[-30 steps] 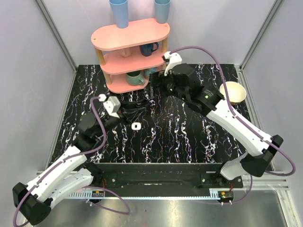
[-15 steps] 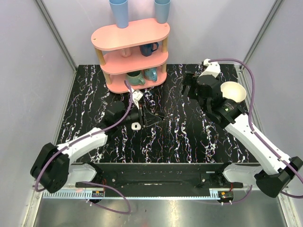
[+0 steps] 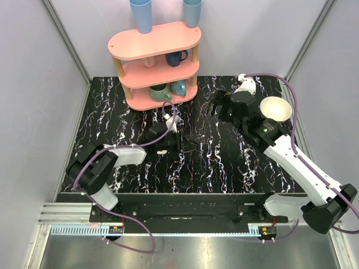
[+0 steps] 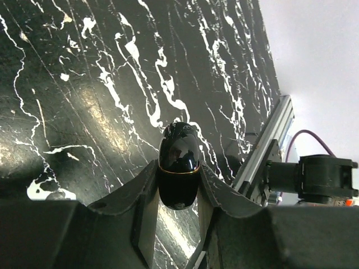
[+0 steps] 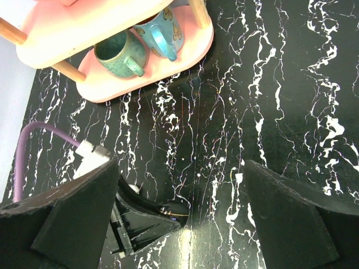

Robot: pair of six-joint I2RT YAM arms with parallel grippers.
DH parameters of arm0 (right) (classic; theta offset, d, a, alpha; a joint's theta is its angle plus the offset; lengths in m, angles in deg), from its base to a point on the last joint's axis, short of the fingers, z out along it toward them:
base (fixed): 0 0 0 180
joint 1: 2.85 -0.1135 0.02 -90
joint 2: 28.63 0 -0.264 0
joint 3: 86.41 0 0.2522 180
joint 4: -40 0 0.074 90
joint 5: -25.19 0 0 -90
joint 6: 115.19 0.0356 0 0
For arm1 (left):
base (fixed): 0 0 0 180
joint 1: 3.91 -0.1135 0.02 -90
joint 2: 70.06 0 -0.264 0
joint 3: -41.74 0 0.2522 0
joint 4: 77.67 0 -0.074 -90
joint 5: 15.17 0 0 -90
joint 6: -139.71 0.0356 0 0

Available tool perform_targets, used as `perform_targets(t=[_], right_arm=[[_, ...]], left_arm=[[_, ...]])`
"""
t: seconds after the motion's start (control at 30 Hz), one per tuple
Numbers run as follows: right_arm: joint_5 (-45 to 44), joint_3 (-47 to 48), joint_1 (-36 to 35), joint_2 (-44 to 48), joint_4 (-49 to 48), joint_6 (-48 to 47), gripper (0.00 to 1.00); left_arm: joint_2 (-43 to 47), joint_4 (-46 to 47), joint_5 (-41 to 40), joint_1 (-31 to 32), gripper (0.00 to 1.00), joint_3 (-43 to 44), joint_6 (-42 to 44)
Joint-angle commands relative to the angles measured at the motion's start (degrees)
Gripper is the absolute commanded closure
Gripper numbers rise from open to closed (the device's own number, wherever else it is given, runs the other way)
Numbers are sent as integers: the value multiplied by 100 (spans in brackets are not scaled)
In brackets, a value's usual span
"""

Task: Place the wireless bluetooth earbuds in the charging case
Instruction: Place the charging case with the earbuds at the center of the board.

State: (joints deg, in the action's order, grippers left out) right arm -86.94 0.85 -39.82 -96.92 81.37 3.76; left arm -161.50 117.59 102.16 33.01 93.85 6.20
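My left gripper [image 3: 186,144] is shut on a glossy black egg-shaped charging case [image 4: 179,162] with a thin gold seam. The case is closed and held just above the black marble table [image 3: 224,162]. The case also shows in the right wrist view [image 5: 175,211], at the tip of the left fingers. A small white, squarish thing with a dark hollow lies on the table beside the left wrist. I cannot make out any earbuds. My right gripper [image 3: 220,105] hovers open and empty at the back right, its jaws spread wide [image 5: 180,168].
A pink three-tier shelf [image 3: 154,45] stands at the back, with mugs [image 5: 120,53] on its lower tiers and two blue cups on top. A cream bowl [image 3: 276,108] sits at the right edge. An aluminium rail [image 4: 269,140] borders the table.
My left gripper has swung from the left side toward the table's middle, past the white thing. My right arm has pulled back from the shelf to the back right.
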Motion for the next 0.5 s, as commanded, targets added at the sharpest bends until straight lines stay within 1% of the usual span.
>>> perform_targets(t=[0.0,0.03,0.13,0.27,0.43,0.47], right_arm=[[183,-28,41,-44,-204,49,0],[191,-37,41,-44,-221,32,0],[200,-37,50,-79,-256,-21,0],[262,-37,50,-149,-336,-82,0],[323,-28,76,-228,-327,-91,0],[376,-28,67,-228,-336,-100,0]], left_arm=[[-321,183,-229,51,96,410,-97],[-470,149,-194,69,93,454,-88],[-743,52,-132,60,91,577,-114],[-1033,104,-79,60,84,656,-193],[-1314,166,35,60,83,771,-272],[-1341,201,44,60,81,779,-290]])
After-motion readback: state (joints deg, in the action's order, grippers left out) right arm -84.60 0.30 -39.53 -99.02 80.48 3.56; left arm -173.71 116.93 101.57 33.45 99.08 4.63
